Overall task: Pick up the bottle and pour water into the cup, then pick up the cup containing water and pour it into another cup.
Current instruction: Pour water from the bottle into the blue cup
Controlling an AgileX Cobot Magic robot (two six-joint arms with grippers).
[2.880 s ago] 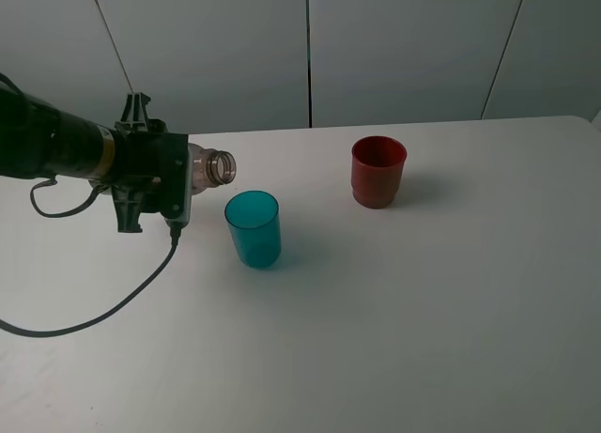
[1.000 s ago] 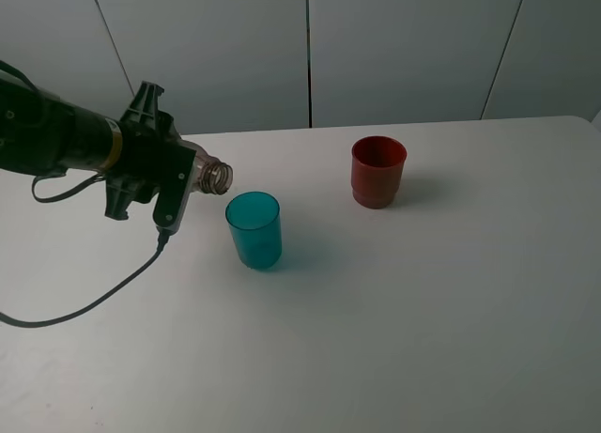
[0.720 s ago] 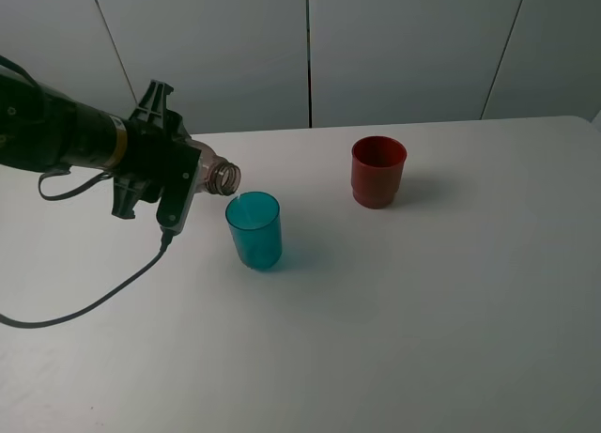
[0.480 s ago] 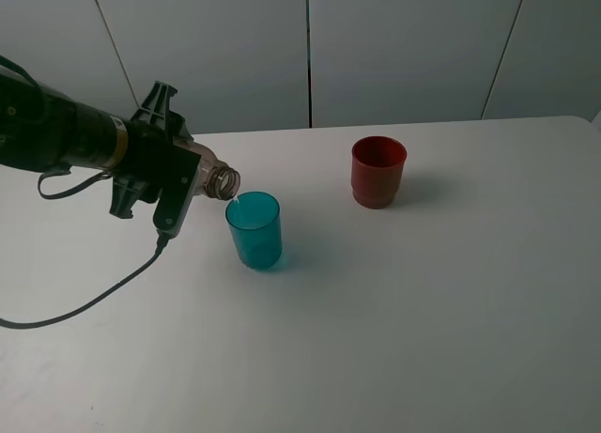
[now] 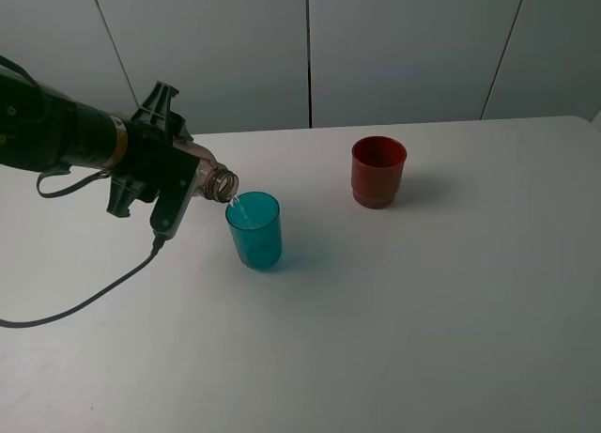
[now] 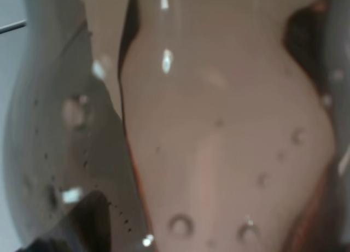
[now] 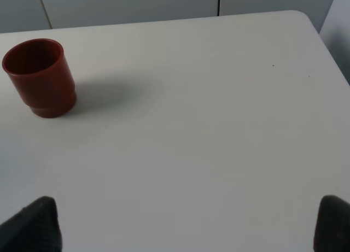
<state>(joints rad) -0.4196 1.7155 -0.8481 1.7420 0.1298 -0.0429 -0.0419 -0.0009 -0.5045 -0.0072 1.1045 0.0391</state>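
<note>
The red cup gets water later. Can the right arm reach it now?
Probably yes. The red cup stands upright and alone on the white table, and nothing lies between it and the open right gripper.

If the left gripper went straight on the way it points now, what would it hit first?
Probably the translucent teal plastic tumbler: the left gripper, shut on the tilted brownish clear plastic bottle, points slightly downward toward its rim. Depth is uncertain.

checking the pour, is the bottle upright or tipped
Tipped: the bottle, held in the left gripper, points its open mouth down over the teal cup, a thin stream falling in.
</note>
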